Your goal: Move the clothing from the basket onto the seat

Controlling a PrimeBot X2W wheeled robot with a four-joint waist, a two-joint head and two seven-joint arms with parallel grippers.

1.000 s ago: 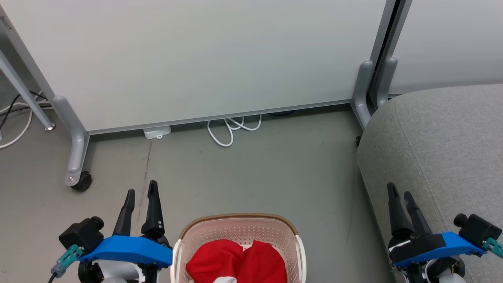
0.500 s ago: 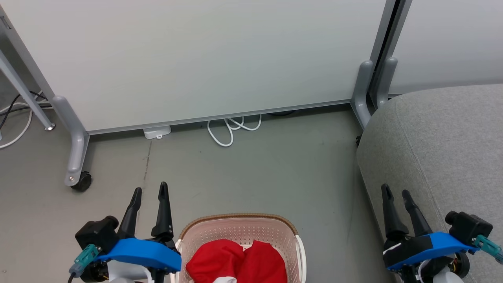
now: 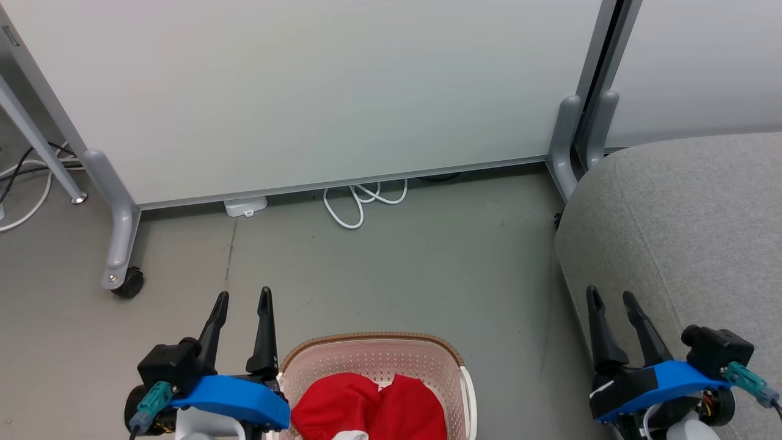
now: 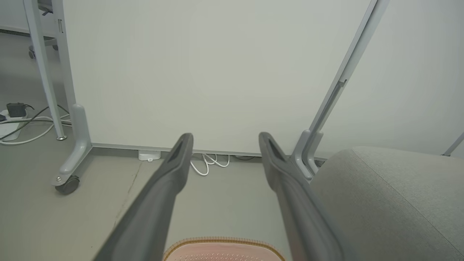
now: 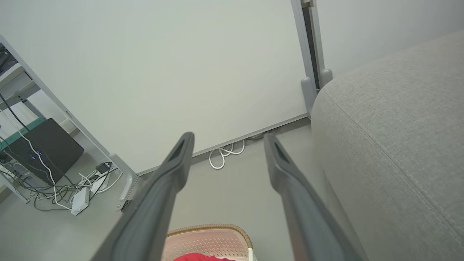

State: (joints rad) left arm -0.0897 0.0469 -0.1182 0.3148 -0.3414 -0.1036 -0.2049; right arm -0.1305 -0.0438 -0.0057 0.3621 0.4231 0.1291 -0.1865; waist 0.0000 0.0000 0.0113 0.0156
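Red clothing (image 3: 366, 406) lies crosswise in the basket (image 3: 372, 337); left claw (image 3: 244, 293), right claw (image 3: 609, 292) both spread.

no readable text or labels anywhere

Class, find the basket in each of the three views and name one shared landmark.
Head view: basket bottom centre.
Left wrist view: basket rim bottom centre.
Right wrist view: basket bottom, slightly left of centre.
Shared landmark: the looped white cable.
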